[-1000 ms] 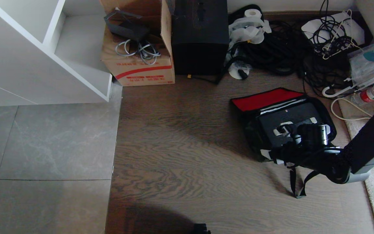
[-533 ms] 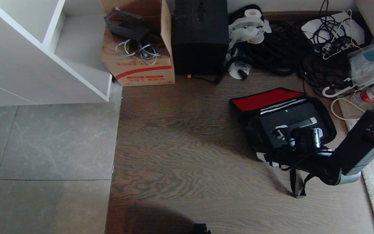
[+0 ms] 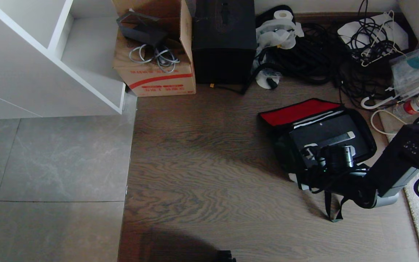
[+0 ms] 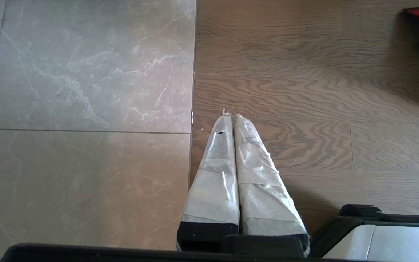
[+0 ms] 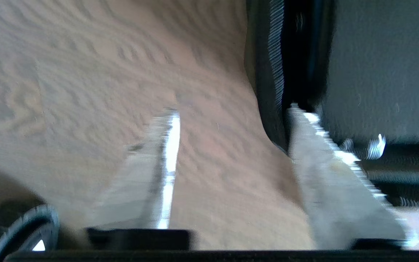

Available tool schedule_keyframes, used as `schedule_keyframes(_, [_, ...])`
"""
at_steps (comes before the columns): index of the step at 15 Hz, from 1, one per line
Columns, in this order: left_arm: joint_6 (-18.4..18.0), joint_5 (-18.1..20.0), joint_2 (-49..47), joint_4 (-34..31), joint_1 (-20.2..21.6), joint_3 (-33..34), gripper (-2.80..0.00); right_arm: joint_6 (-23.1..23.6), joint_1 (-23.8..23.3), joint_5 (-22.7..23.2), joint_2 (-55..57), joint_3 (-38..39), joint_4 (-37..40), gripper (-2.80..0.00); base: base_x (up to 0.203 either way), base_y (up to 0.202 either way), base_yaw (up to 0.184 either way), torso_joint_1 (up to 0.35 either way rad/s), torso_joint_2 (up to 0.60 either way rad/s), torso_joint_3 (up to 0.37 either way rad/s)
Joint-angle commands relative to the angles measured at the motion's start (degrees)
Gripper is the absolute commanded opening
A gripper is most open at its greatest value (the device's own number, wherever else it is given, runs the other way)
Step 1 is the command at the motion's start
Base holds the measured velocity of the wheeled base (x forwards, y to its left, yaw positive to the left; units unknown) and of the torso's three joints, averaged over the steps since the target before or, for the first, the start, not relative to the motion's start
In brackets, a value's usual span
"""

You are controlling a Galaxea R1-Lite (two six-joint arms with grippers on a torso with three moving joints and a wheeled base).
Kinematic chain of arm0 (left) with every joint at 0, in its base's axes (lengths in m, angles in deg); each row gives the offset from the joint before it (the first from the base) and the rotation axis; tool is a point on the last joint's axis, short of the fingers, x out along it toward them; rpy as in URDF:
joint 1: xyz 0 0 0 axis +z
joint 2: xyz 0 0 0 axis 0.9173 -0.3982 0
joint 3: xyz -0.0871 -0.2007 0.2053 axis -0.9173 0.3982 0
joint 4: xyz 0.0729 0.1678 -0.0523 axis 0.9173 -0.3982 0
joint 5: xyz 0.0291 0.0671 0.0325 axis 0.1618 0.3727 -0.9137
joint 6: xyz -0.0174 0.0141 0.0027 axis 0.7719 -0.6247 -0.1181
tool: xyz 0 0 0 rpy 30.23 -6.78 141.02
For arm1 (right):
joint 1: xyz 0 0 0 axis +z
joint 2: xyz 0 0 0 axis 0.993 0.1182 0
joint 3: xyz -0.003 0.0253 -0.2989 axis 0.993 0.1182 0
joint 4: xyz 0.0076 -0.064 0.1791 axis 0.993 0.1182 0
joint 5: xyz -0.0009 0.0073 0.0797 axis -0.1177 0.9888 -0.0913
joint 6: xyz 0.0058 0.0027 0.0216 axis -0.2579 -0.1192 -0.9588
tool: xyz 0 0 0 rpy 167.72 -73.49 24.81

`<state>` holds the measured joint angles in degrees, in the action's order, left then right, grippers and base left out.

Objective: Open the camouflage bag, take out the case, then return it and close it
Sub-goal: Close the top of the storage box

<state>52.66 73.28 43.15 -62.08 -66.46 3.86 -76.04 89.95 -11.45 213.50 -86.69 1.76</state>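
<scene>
Plainly, the camouflage bag (image 3: 286, 153) lay open on the wood floor (image 3: 213, 174) toward the robot's right, its red-lined lid (image 3: 298, 110) thrown back away from the robot and the case (image 3: 327, 136) lying flat inside it. The right gripper (image 5: 231, 112) was down at the bag's near left side, its taped fingers (image 5: 158, 156) spread apart with nothing between them; in the right wrist view one finger stood over bare floor and the other beside the bag's wall and zipper edge, so the jaws seemed to straddle that wall (whether either finger touched the fabric I could not tell).

To do this step well, I judged that the gripper should settle on one definite target: either the bag's rim, to steady it, or the case's handle, which showed only as a blurred dark bar near a red spot at the edge of the wrist view. Closing on soft fabric together with the case would likely drag the whole bag, so a centred grip on the handle and a straight lift would serve better.

Around it, a white shelf unit (image 3: 49, 54) and grey tiles (image 3: 49, 156) filled the robot's left, with a red-striped cardboard box (image 3: 158, 78) and a tall black box (image 3: 224, 40) at the far wall. Tangled cables (image 3: 322, 54) and a plastic bottle (image 3: 418, 104) crowded the far right. A loose black strap (image 3: 331, 209) trailed from the bag under the right arm and could snag.

The left gripper (image 4: 231, 116) hung idle over the tile-wood seam, fingers pressed together.
</scene>
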Motion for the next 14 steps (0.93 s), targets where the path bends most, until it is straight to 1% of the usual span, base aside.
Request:
schedule_keyframes(1, [0.01, -0.01, 0.11, 0.02, 0.01, 0.53, -2.80, -0.03, 0.25, -0.01, -0.05, -0.03, 0.50, -2.80, 0.000, 0.000, 0.000, 0.000, 0.00, 0.000])
schedule_keyframes(5, [0.01, -0.01, 0.11, 0.02, 0.01, 0.53, -2.80, -0.20, 0.74, -0.01, -0.41, 0.06, -0.20, -2.80, 0.000, 0.000, 0.000, 0.000, 0.00, 0.000])
schedule_keyframes(8, [0.01, -0.01, 0.11, 0.02, 0.01, 0.53, -2.80, -0.50, 1.77, -0.17, -1.63, 0.36, 0.68, -2.80, 0.000, 0.000, 0.000, 0.000, 0.00, 0.000])
schedule_keyframes(12, [0.01, -0.01, 0.11, 0.02, 0.01, 0.53, -2.80, -5.67, 6.27, -0.22, -4.32, 1.57, 3.41, -2.80, 0.000, 0.000, 0.000, 0.000, 0.00, 0.000])
schedule_keyframes(14, [0.01, -0.01, 0.11, 0.02, 0.01, 0.53, -2.80, -7.23, 8.00, -0.27, -5.26, 2.76, 3.60, -2.80, 0.000, 0.000, 0.000, 0.000, 0.00, 0.000])
